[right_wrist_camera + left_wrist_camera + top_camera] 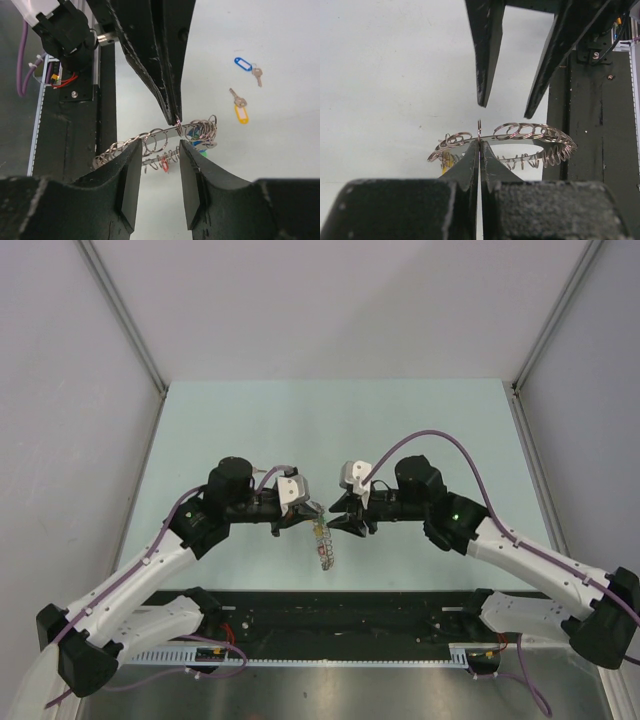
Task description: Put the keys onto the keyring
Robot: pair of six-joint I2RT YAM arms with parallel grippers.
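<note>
The keyring (323, 548) hangs between my two grippers above the table. It is a thin metal band fringed with many small split rings (520, 132) and with blue, green and red tags (165, 163). My left gripper (480, 143) is shut on one small ring at the band's upper edge and holds the keyring up. My right gripper (160, 146) is open, its fingers both on the same side of the band, just short of it. Two loose keys lie on the table in the right wrist view, one with a blue tag (243, 64) and one with a yellow-orange tag (241, 114).
The pale green table (330, 430) runs back to grey walls. A black rail with cables (340, 612) lies along the near edge, in front of the keyring. It also shows in the left wrist view (592, 150) and in the right wrist view (75, 125).
</note>
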